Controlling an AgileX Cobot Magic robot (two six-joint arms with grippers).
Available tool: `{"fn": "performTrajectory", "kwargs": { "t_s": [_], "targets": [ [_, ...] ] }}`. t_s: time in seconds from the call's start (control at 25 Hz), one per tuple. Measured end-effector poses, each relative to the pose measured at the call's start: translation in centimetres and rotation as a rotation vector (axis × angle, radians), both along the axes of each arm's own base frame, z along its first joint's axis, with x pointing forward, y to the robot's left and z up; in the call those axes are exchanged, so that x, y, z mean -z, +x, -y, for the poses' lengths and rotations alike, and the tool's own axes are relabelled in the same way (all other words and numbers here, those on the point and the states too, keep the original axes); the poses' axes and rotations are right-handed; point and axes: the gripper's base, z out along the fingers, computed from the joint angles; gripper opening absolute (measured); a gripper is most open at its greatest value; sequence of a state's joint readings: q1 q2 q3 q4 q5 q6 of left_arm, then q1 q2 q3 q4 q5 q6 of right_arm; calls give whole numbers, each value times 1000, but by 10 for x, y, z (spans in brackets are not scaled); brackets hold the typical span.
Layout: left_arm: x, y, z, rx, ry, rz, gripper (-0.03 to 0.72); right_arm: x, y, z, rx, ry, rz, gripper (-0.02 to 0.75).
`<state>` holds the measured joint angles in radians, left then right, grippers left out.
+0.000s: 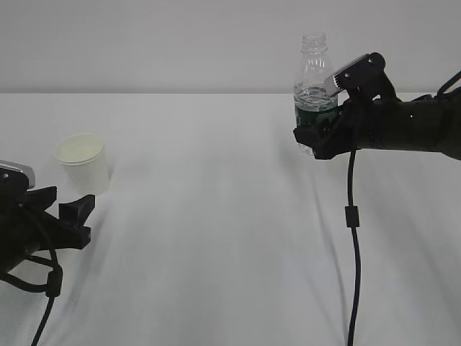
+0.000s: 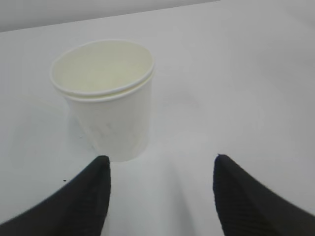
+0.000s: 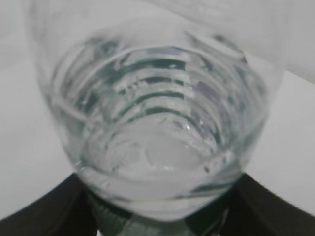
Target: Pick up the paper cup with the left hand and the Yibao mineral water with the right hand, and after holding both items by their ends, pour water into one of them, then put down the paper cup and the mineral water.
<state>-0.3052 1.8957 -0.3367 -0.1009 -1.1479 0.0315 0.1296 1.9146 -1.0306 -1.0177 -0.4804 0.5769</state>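
Note:
The white paper cup stands upright on the table at the left, showing its cream inside. My left gripper sits low just in front of it, open, with nothing between its fingers. In the left wrist view the cup stands beyond the left fingertip, apart from the gripper. At the right, my right gripper is shut on the Yibao mineral water, an uncapped clear bottle held upright by its lower body at the green label. The bottle fills the right wrist view, water inside, between the gripper fingers.
A white cloth covers the table, whose far edge meets a pale wall. A black cable hangs from the right arm down to the front edge. Another cable loops under the left arm.

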Motion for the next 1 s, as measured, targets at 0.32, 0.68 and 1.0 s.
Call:
{"fn": "performTrajectory", "kwargs": {
  "t_s": [0.32,0.68,1.0],
  "targets": [
    [2,2,-7,-73,26,-3,504,0,0,0,-2,2,2,464],
    [17,19,-2,-84,35,-16,535,0,0,-1,-5,5,4,464],
    [30,28,-3,-113,41,-41,542,0,0,-1,-5,5,4,463]
  ]
}}
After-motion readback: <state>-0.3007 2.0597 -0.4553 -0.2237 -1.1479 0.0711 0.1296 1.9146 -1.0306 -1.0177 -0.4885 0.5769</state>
